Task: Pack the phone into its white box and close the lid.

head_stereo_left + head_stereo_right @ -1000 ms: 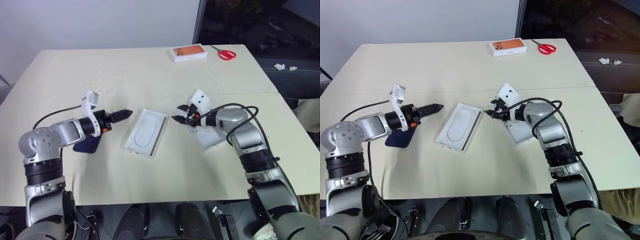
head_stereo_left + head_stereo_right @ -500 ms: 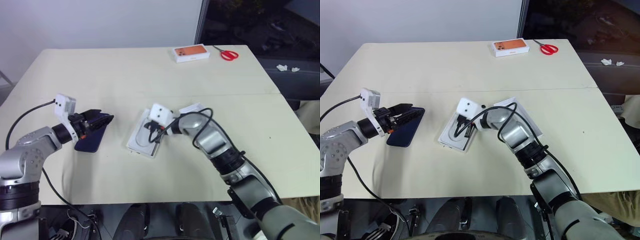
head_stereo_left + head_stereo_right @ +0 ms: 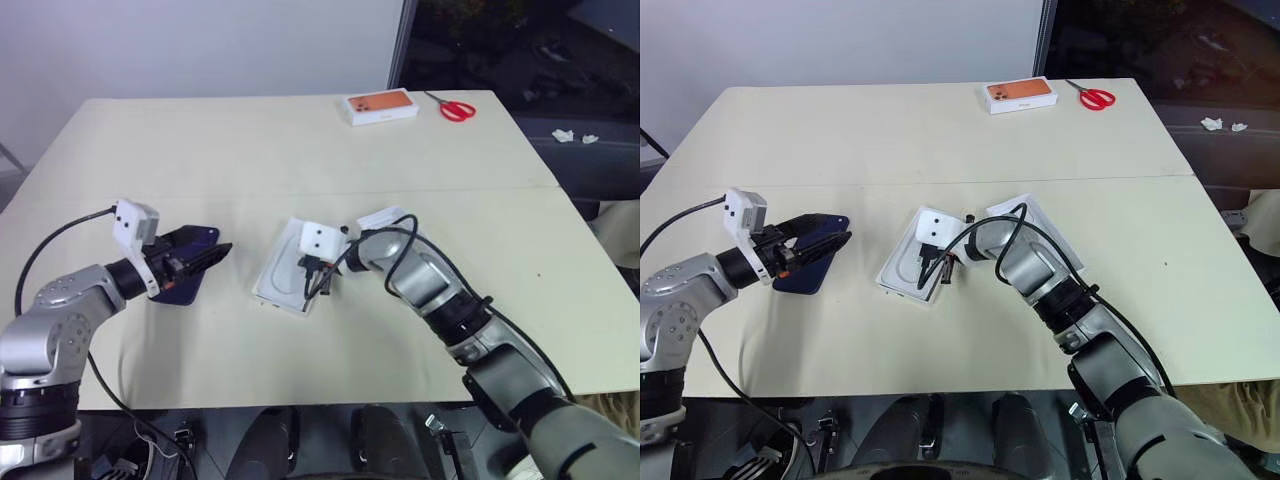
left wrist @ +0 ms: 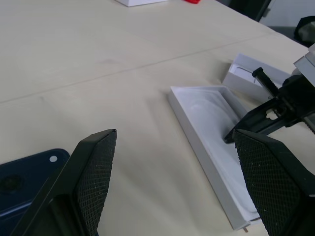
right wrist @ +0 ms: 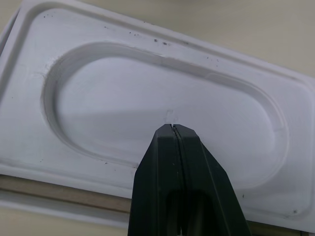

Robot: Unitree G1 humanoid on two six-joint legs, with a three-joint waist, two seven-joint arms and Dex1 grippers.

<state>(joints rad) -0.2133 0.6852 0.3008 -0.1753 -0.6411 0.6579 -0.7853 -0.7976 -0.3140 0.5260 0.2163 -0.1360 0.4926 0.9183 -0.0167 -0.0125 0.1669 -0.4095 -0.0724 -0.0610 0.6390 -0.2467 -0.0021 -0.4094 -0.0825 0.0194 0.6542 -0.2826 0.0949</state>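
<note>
Right wrist view: right gripper (image 5: pixel 173 129) pinched shut, empty, tip in insert (image 5: pixel 162 103) recess atop white box (image 3: pixel 293 266); left gripper (image 3: pixel 205 257) wide open over phone (image 3: pixel 186 262) on table (image 3: pixel 250 140); insert probably needs clearing first.

The phone (image 3: pixel 812 252), dark navy and glossy, lies flat on the table's left part, camera corner showing. The white box (image 3: pixel 915 263) lies open mid-table, a white insert with an oval recess in it. The lid (image 3: pixel 1050 232) lies just right of it.
</note>
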